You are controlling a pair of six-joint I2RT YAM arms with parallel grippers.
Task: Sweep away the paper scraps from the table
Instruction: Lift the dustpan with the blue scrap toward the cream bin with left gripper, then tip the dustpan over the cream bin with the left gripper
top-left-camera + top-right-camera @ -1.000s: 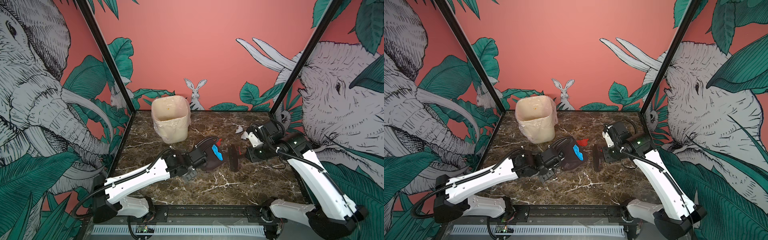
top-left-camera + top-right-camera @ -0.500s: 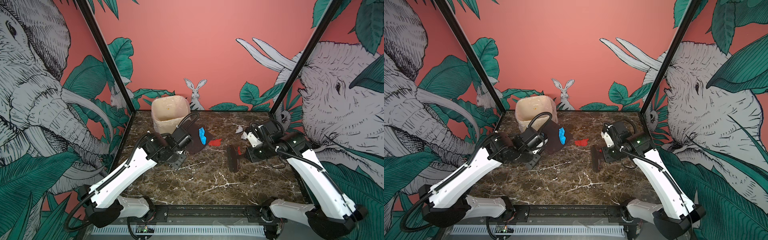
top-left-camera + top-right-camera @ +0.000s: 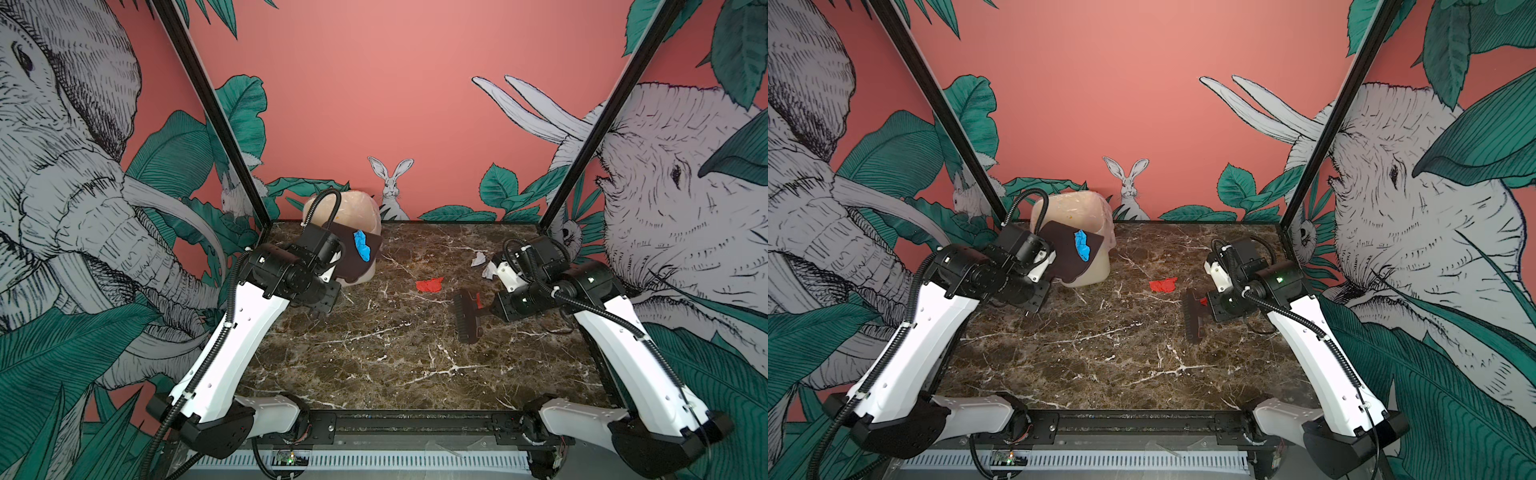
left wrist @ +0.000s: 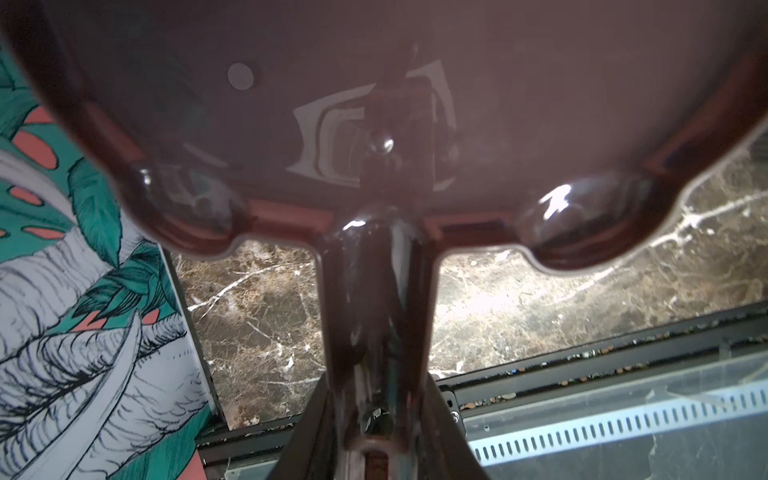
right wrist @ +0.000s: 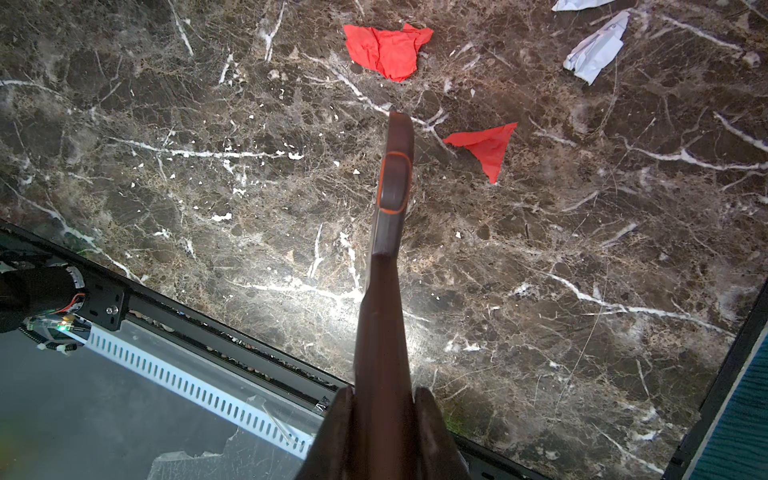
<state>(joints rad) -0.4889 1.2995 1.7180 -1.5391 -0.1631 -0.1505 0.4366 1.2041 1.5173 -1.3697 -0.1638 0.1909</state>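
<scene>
Left gripper [image 4: 376, 415] gripping the brown plastic dustpan [image 3: 353, 262], right gripper [image 5: 382, 401] the dark brush [image 5: 390, 187], you must tip its blue paper scrap [image 3: 361, 246] into the pale bin [image 3: 368, 208].

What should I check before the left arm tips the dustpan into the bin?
1. Left gripper shut on dustpan handle: ok.
2. Blue scrap lies on the dustpan: ok.
3. Dustpan lip over the bin mouth: cannot tell.
4. Right gripper shut on brush: ok.
5. Table free of scraps: not ok; red scrap and white scraps lie there.
</scene>
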